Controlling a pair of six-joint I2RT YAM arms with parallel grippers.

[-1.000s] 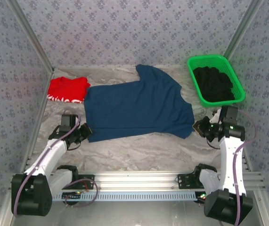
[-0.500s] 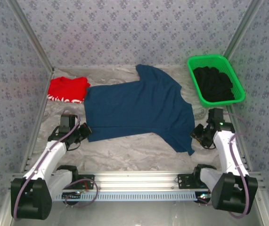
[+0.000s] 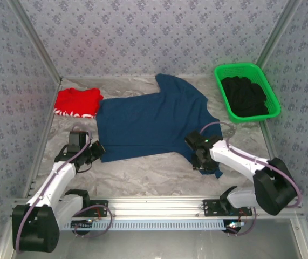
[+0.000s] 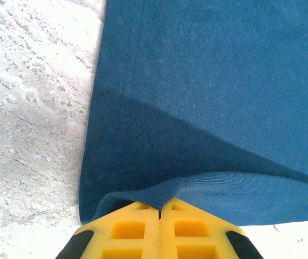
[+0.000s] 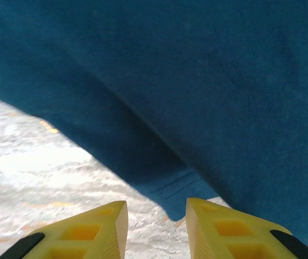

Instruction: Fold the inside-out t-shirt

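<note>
r gripper point(image 3: 199, 157) let go & swung in over the blue t-shirt's point(image 3: 154, 124) near corner, fingers apart now. l gripper point(image 4: 159, 208) still pinches the other near corner. it lies flat mid table point(image 3: 154, 174); prob a new grab next.

The right arm point(image 3: 239, 160) hides part of the t-shirt point(image 3: 148, 127); wrist views cut its edges off.
</note>
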